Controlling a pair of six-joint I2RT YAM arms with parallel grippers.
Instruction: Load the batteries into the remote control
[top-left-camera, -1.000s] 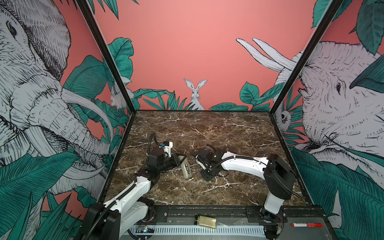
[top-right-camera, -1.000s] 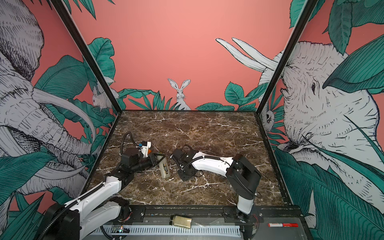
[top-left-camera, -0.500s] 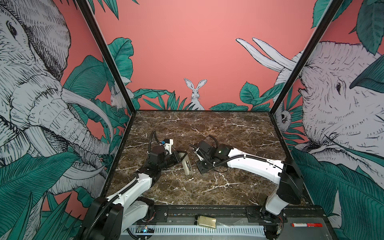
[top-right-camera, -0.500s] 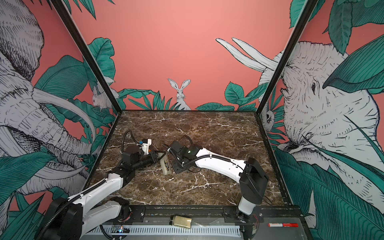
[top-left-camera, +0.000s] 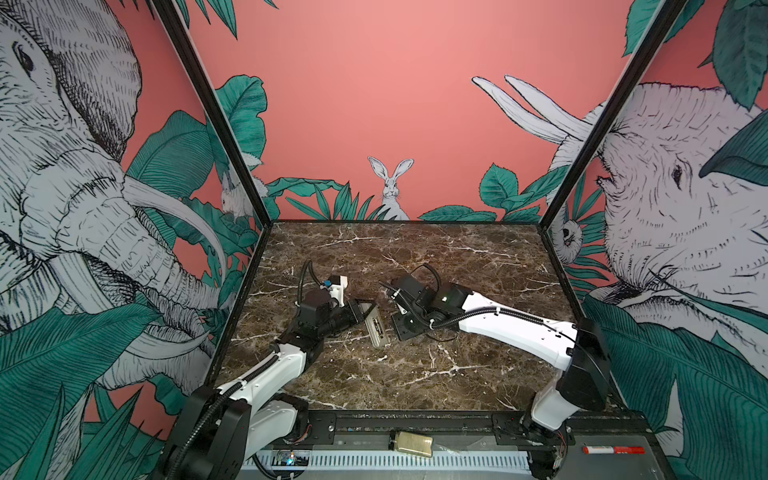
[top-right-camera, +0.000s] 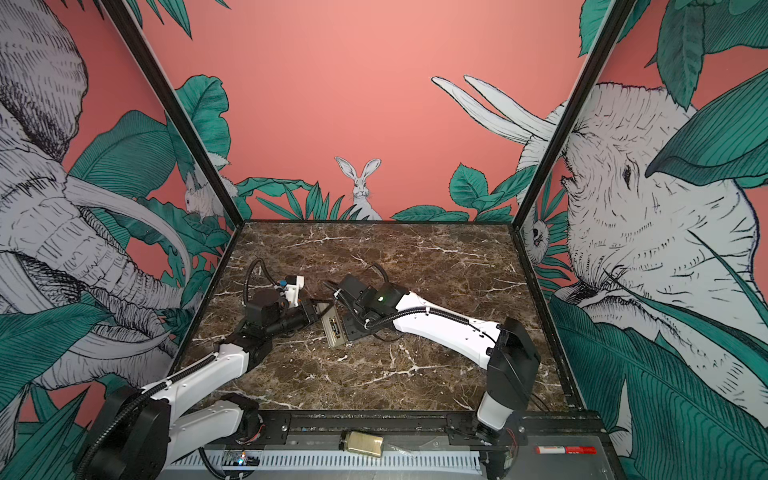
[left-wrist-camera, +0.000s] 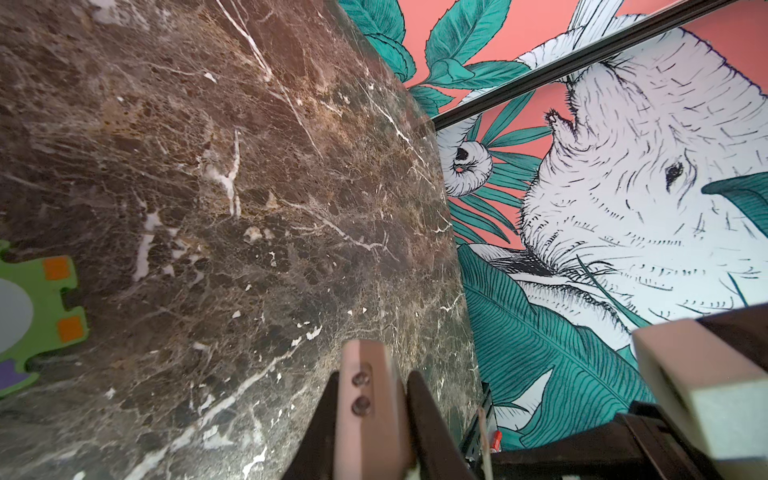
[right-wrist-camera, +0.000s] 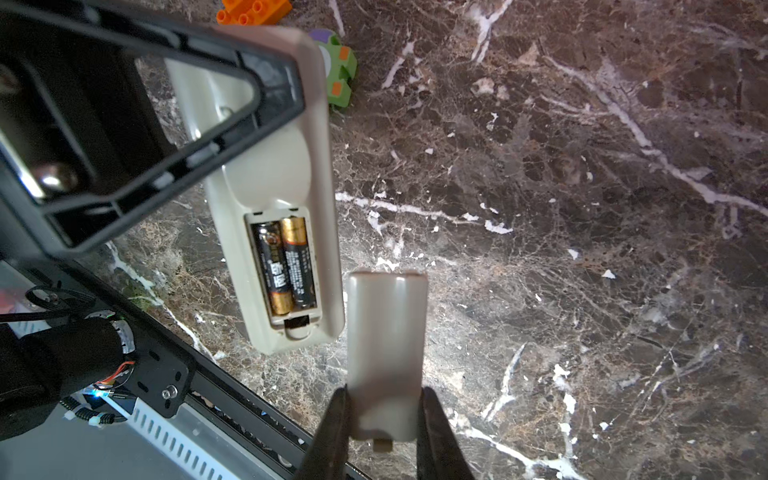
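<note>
Left end effector (left-wrist-camera: 370, 395): closed on the remote control (right-wrist-camera: 282, 208), with one dark finger on each side of one end of it. In the right wrist view its black finger frame lies across that same end.
Right end effector (right-wrist-camera: 384, 395): closed part way on the beige battery cover (right-wrist-camera: 386, 332). The fingers (right-wrist-camera: 332, 419) press its two long edges at one end, and the rest of the cover sticks out past the fingertips.
Remote control: back side facing up, with the recess at the end away from the left end effector's grip. In both top views it sits tilted between the two end effectors, above the middle of the table (top-left-camera: 415, 257). Whether its free end touches the table cannot be told.
Batteries (right-wrist-camera: 286, 266): both lie side by side in the open recess, dark with brassy ends pointing opposite ways.
Battery cover: off the remote control and close beside its recess end. Whether they touch cannot be told.
Green block (right-wrist-camera: 340, 70): on the table beyond the gripped end of the remote control.
Orange brick (right-wrist-camera: 253, 8): on the table near the green block.
</note>
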